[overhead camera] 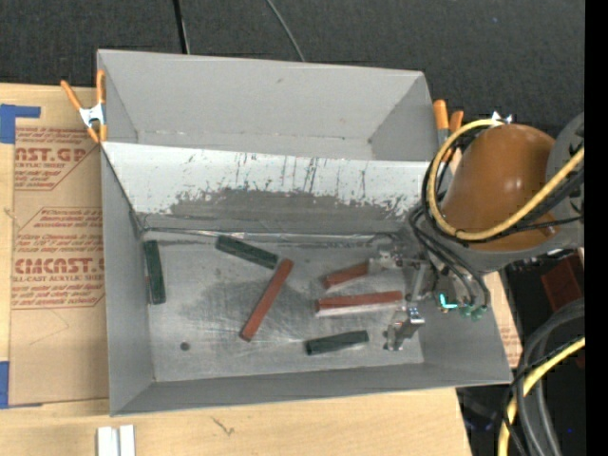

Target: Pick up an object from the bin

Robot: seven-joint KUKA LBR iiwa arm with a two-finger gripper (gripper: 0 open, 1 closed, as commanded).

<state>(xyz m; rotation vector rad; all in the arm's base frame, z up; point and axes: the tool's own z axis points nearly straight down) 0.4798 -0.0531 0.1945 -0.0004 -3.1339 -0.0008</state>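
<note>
Jaws beside short dark-green bar [335, 343]

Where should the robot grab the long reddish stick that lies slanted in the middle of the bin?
Probably at its middle, coming straight down from above and closing across its narrow width. The reddish stick lies flat on the bin floor, with bare floor on both long sides there, while its upper end sits close to a dark green stick.

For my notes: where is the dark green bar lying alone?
In the camera view, the lone dark green bar lies at the floor's far left, along the bin's left wall; its nearest neighbour, another green bar, is to its upper right.
</note>
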